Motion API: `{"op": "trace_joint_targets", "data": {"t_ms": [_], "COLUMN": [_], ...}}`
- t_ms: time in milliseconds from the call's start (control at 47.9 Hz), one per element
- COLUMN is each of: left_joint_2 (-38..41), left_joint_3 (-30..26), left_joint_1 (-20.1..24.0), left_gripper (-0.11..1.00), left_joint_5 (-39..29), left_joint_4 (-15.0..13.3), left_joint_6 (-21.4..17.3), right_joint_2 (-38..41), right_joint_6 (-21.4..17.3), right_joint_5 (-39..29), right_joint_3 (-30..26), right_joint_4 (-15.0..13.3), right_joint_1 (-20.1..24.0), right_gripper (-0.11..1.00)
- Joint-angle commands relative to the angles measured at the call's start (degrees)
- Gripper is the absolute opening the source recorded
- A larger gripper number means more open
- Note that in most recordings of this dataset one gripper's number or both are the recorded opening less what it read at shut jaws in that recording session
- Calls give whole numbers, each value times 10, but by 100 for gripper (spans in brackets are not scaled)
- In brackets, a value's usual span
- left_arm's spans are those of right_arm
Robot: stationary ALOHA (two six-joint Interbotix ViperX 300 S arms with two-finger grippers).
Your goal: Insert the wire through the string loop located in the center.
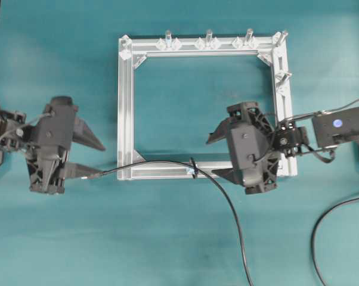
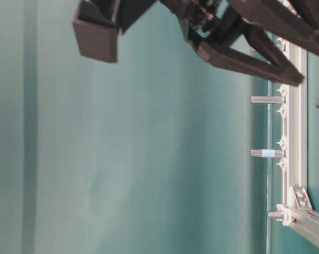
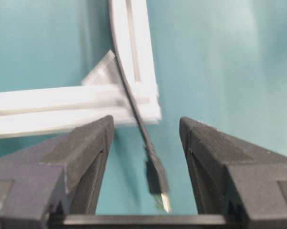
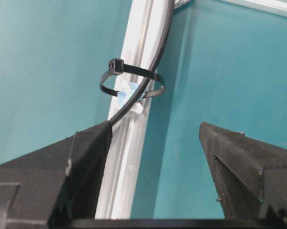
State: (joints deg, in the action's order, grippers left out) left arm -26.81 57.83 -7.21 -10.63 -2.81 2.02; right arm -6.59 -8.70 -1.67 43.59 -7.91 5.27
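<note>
Both hands gape, empty; wire (image 4: 155, 57) already lies through the loop (image 4: 131, 82); left hand (image 3: 146, 143) should pinch the plug (image 3: 156, 177) squarely

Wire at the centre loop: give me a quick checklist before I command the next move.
1. Wire passes through the string loop: ok, the right wrist view shows it inside the ring.
2. Plug tip in the left gripper gap: ok, touching neither finger.
3. Left gripper open: ok.
4. Right gripper open and off the loop: ok.
5. Loop upright on the aluminium bar: ok.
6. Slack in the wire's far end: cannot tell, it leaves the overhead view.
</note>
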Motion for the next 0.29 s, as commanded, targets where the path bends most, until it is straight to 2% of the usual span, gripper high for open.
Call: {"op": "trace_joint_targets", "data": {"t_ms": [0,271], "left_joint_2": [-17,-46], "left_joint_3": [-9,-1], "left_joint_1": [13,30], "left_gripper": [56,56], "left_joint_5": [21,47], "left_joint_4": [2,2], "left_joint_6": [-11,-20], "right_joint_2": [-27,-63], "right_joint_6": [-1,-1], "right_joint_5": [3,22], "right_joint_3": [0,26], "right_joint_4": [0,1], "right_joint_1": [1,-4], "right_gripper": [75,75]}}
